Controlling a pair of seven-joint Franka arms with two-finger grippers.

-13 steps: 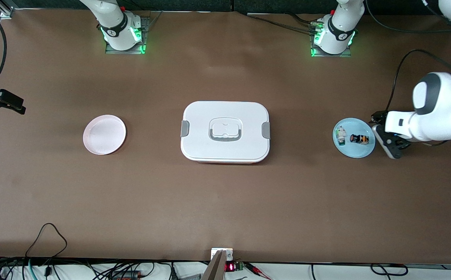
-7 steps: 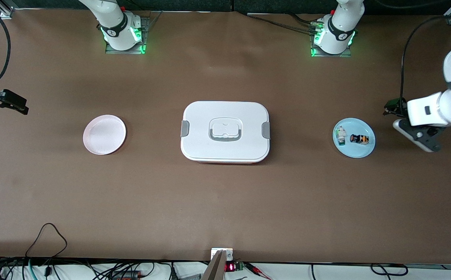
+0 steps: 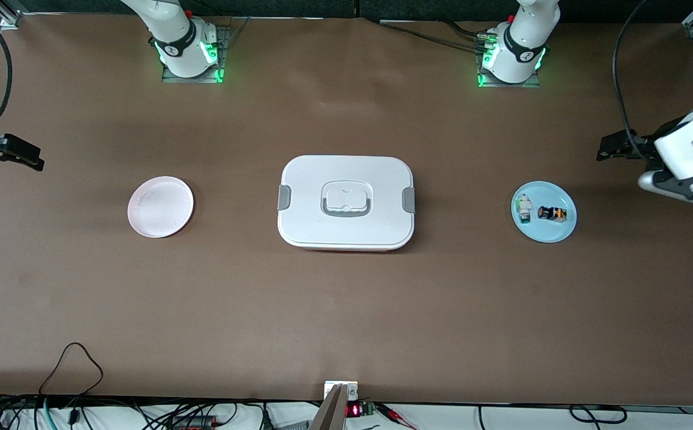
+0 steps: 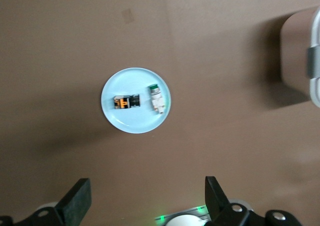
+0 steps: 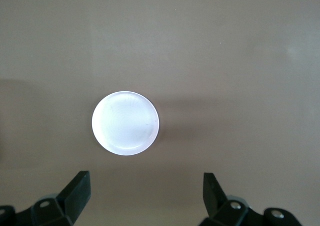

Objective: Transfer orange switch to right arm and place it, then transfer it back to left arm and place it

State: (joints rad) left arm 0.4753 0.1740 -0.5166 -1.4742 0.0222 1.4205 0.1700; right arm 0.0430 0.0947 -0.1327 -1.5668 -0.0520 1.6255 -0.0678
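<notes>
- The left pincer (image 4: 145,203) has pulled away from the blue plate (image 3: 557,234) toward the tabletop (image 3: 346,310) end edge, fingers spread, holding nothing.
- The orange switch (image 3: 552,213) lies on the plate, long axis along the tabletop's length.
- The right pincer (image 5: 146,198) is spread wide and empty over the tabletop's other end.

Brown matte desk (image 3: 346,310): work surface.

Pale blue round plate (image 3: 558,230): toward the left arm's end of the desk; carries a small white-and-green component (image 3: 524,208), lying on its side.

Pale pink round plate (image 3: 161,206): toward the right arm's end of the desk.

Loose black cable loop (image 3: 71,364): on the desk edge nearest the front camera, toward the right arm's end.
</notes>
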